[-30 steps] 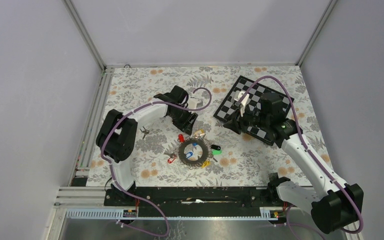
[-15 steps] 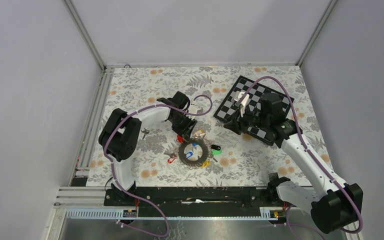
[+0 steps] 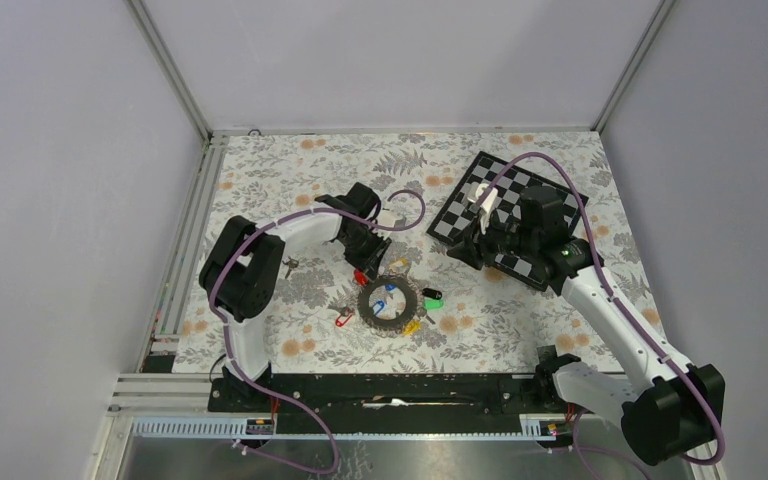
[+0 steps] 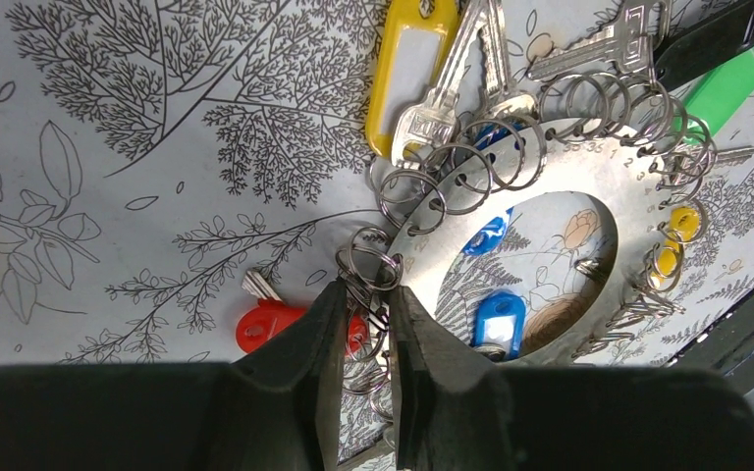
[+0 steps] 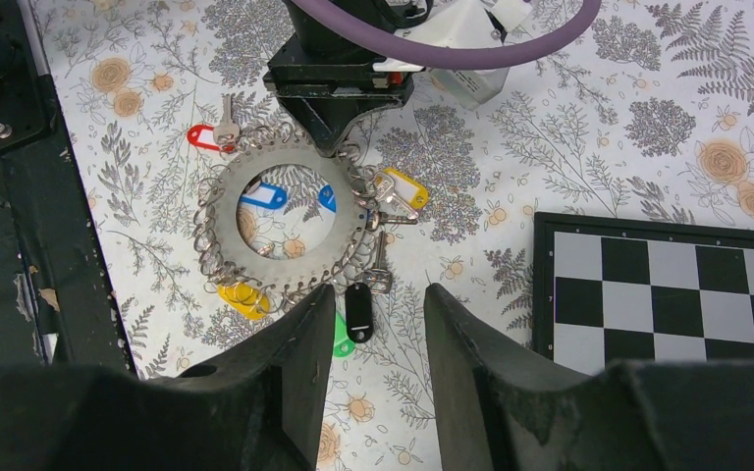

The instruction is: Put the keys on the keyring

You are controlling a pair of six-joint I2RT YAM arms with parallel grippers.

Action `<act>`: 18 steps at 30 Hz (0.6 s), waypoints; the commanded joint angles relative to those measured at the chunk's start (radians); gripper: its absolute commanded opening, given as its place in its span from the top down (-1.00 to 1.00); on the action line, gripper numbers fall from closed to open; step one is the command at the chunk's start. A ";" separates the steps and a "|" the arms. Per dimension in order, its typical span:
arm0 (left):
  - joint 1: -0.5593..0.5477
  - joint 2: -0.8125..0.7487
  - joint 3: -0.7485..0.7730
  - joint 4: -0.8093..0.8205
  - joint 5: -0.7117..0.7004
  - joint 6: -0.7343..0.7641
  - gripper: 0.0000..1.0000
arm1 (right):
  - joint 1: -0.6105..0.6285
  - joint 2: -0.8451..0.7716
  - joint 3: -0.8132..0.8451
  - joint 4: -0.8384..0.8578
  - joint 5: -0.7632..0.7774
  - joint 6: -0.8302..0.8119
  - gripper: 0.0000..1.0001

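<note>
Keyring (image 4: 589, 162) lies flat on the flowery cloth (image 4: 108, 147), a wide grey ring with little wire loops (image 4: 589, 98) round its rim. The left gripper (image 4: 365, 289) sits right at the keyring's edge. Its jaws are close together with a thin gap, and a wire loop is in that gap. I cannot tell if they pinch it.

One red key (image 4: 273, 326) lies just outside the keyring, beside those jaws, with its long side across the fingers. The left arm is much nearer. The right gripper (image 5: 381, 292) hangs well apart from the keyring, jaws part open and empty.

I count one keyring and eight keys: two red, two blue keys (image 4: 499, 316), two yellow keys (image 4: 410, 59), one green key (image 4: 736, 83) and one black key (image 4: 712, 39).
</note>
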 commanded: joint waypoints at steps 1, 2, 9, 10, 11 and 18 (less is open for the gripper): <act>-0.003 -0.012 0.038 -0.003 -0.027 0.025 0.77 | -0.007 0.003 -0.004 0.017 -0.022 -0.008 0.08; -0.004 -0.014 0.042 -0.004 -0.024 0.030 0.81 | -0.007 0.003 -0.004 0.017 -0.022 -0.008 0.08; -0.004 -0.060 0.052 -0.008 0.030 0.089 1.00 | -0.009 0.001 -0.006 0.018 -0.024 -0.008 0.07; -0.004 -0.075 0.051 -0.008 0.049 0.110 1.00 | -0.009 0.001 -0.008 0.019 -0.025 -0.008 0.07; -0.003 -0.093 0.048 -0.008 0.074 0.135 1.00 | -0.009 -0.001 -0.009 0.017 -0.025 -0.009 0.07; -0.003 -0.243 -0.001 -0.008 0.298 0.339 1.00 | -0.010 -0.005 -0.013 0.017 -0.036 -0.013 0.06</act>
